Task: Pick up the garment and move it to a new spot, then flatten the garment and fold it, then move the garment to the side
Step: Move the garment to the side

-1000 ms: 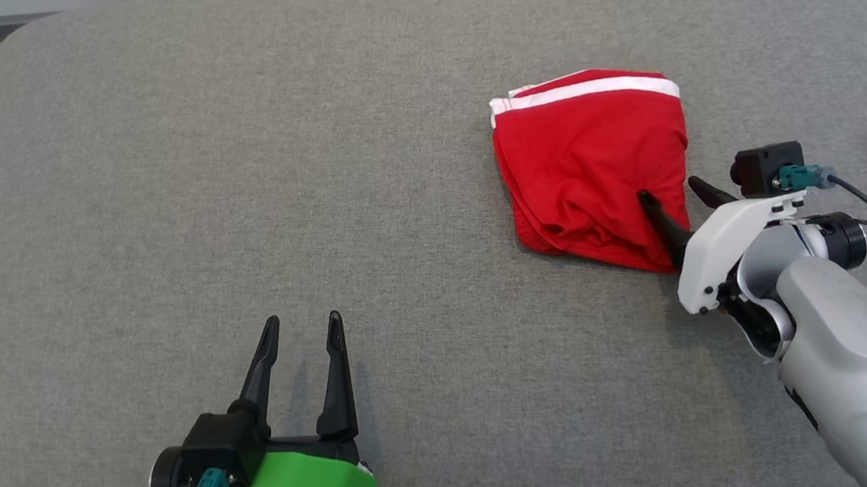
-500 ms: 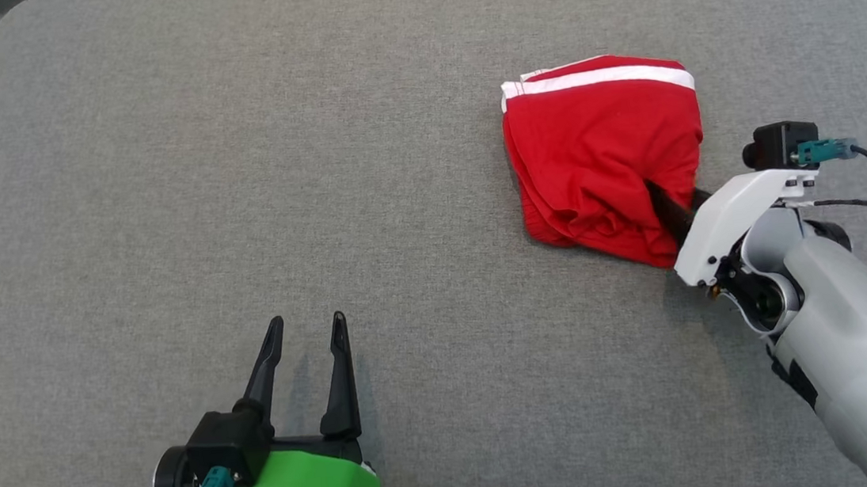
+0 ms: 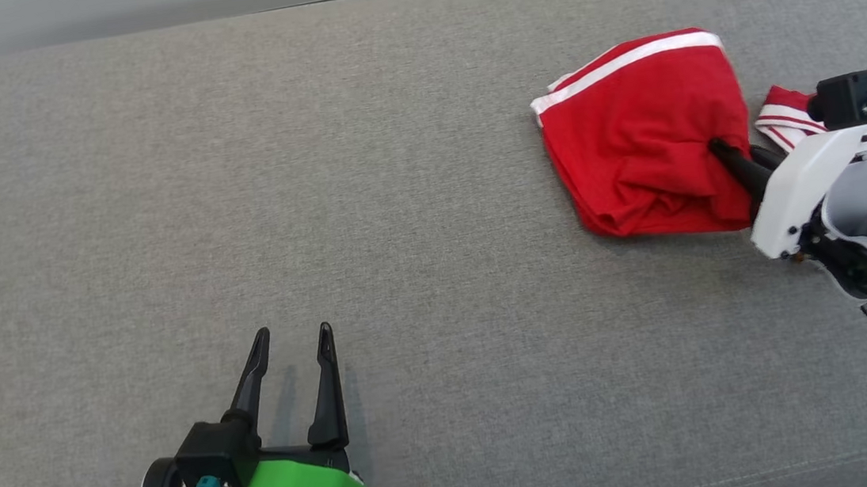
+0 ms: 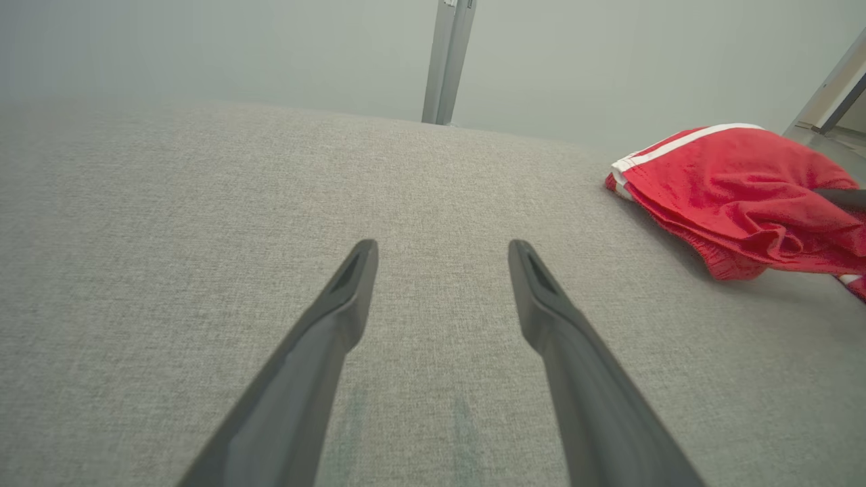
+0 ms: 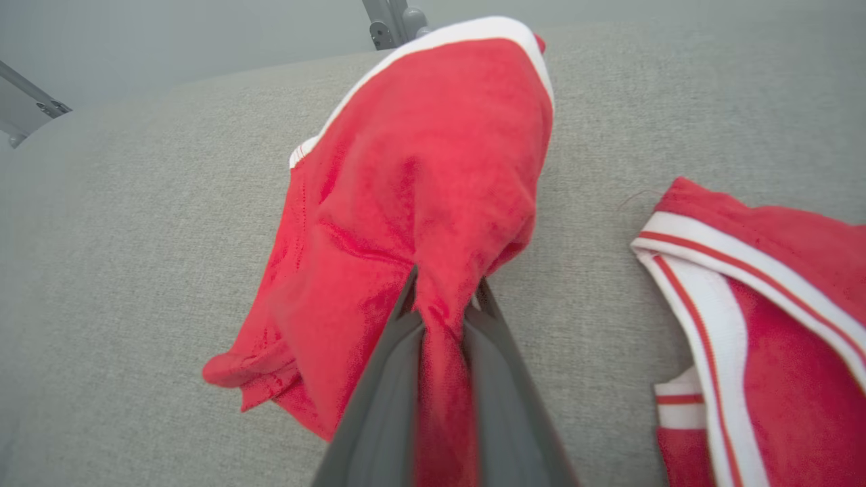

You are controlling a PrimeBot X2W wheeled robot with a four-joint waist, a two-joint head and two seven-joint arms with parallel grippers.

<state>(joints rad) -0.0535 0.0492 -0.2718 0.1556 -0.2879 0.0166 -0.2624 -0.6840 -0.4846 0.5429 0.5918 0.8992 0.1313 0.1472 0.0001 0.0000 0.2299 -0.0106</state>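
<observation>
**Right jaws pinched on the red garment, lift under way**

The red soft-knit garment with a white band along one edge (image 3: 641, 128) is folded into a packet, partly lifted, at the far right of the grey fabric-covered table (image 3: 315, 167). Your right gripper (image 5: 446, 291) has its jaws together on a gathered ridge of cloth at the garment's near edge. The right wrist view shows that ridge squeezed between the two dark fingers (image 5: 379, 392). On your left gripper (image 3: 291, 333) the jaws are apart and empty, over bare table well apart from the garment.

A second red piece with white stripes (image 5: 758, 291) lies just beside it on the right. The two look separate, but near enough to snag.

Handling, as judged:
- **Weight and body:** Light and limp, so it will sag and trail from one pinch.
- **Friction:** Cloth on cloth is likely to drag rather than slide, so lift clear before you travel.
- **Grip:** The pinch seems to take several layers, which is fine for carrying but poor for flattening.
- **Spreading:** Take the corners of the white band, one per gripper. It looks the firmest edge.
</observation>
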